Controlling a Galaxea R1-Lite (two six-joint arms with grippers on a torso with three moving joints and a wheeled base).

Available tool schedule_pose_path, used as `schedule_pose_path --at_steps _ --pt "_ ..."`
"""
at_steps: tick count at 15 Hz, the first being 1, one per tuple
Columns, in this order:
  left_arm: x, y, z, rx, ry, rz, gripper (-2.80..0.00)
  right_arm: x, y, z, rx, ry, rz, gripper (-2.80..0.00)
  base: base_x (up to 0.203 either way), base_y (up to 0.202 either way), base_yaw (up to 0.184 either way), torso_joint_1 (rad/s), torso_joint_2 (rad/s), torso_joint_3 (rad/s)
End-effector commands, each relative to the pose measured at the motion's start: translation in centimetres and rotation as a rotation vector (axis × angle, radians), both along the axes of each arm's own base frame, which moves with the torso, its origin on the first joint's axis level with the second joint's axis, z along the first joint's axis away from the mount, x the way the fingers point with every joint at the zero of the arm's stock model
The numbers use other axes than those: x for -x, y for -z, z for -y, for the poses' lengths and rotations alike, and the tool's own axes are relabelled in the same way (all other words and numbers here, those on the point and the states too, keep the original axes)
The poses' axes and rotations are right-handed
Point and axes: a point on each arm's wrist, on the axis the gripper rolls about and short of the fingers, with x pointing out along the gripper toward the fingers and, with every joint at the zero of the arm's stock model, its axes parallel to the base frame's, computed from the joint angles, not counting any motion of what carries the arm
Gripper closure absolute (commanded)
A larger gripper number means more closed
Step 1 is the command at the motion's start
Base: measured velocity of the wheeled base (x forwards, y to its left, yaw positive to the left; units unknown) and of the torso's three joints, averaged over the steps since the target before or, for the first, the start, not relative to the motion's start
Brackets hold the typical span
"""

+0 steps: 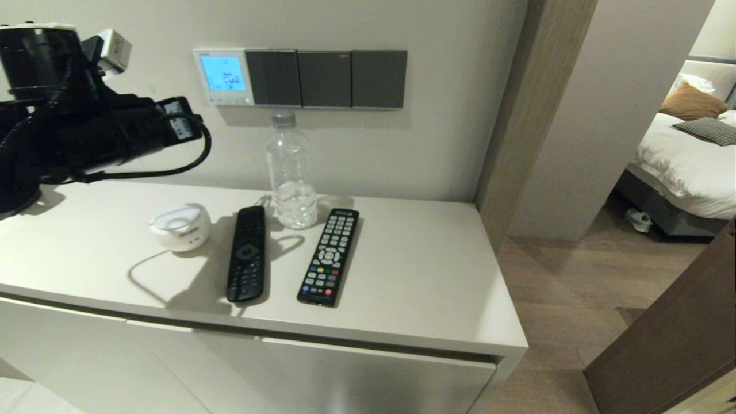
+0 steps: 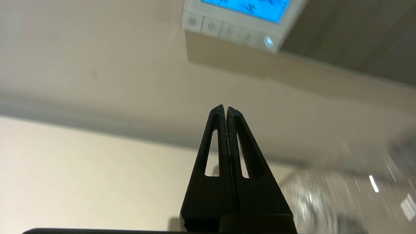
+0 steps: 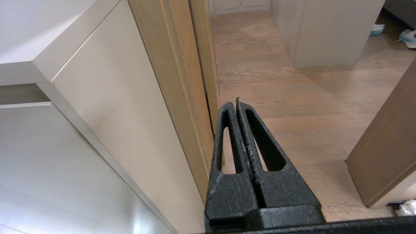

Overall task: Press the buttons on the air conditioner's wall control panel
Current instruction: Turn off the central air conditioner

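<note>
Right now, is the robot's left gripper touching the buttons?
Apart. In the left wrist view, the shut left gripper has bare wall showing between its tip and the buttons.

Matt black plastic claw

In the head view the left arm's pincer cannot be made out: the arm is a dark mass cut off by the left edge, and its tip is lost against its own body. The right arm is out of that view altogether. The buttons under the panel's screen are too small to tell apart there. In the left wrist view the panel is cut off by the top edge, only the screen's lower strip showing, and the button symbols are blurred. The bottle is a smear cut by that view's edge. The bench runs off the left edge.
</note>
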Motion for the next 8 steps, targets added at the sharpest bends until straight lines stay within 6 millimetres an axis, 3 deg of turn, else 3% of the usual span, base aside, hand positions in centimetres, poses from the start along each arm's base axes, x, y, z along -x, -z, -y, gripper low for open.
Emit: schedule_pose_path --at_steps 1,4,8 --pt "5.9 -1.4 -0.8 -0.021 0.004 0.075 0.00 0.0 0.0 0.0 0.000 0.000 -0.003 0.00 0.000 0.000 0.000 0.000 0.00 0.000" --pt "12.0 -1.4 -1.9 -0.038 -0.001 0.138 0.00 0.0 0.0 0.0 0.000 0.000 -0.003 0.00 0.000 0.000 0.000 0.000 0.00 0.000" --pt "20.1 1.4 -3.9 -0.051 -0.054 0.187 0.00 0.0 0.0 0.0 0.000 0.000 -0.003 0.00 0.000 0.000 0.000 0.000 0.00 0.000"
